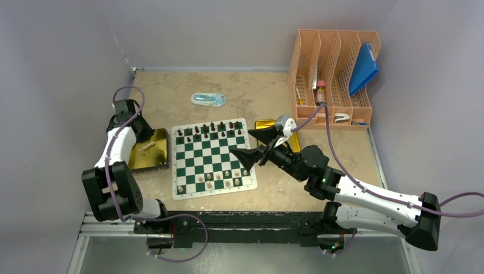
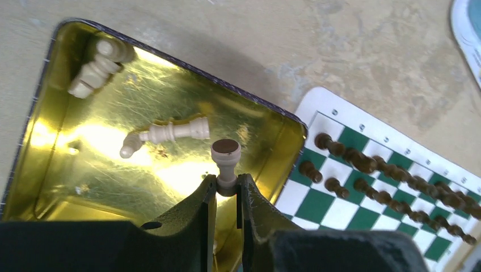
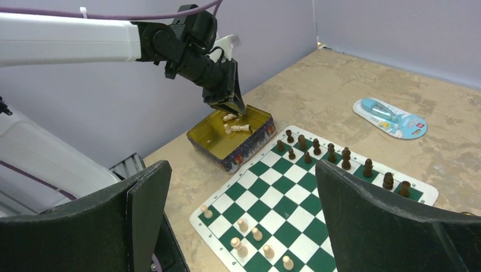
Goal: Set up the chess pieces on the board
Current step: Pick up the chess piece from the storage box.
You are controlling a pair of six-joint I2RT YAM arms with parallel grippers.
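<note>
The board [image 1: 212,160] lies mid-table, green and white. Dark chess pieces [image 1: 208,130] fill its far rows, and a few cream pieces [image 1: 220,180] stand along its near rows. My left gripper [image 2: 227,187] hangs over the gold tray [image 2: 74,181] left of the board, shut on the neck of a cream piece [image 2: 226,154] whose felt base points toward the camera. A few more cream pieces [image 2: 170,133] lie flat in that tray. My right gripper [image 3: 241,170] stands wide open above the board's right side, with nothing between its fingers.
A second gold tray [image 1: 268,125] sits at the board's far right corner, partly behind my right gripper. A peach file organiser [image 1: 334,77] stands at the back right. A blue blister pack [image 1: 208,99] lies beyond the board. Walls close in on the table's left, back and right.
</note>
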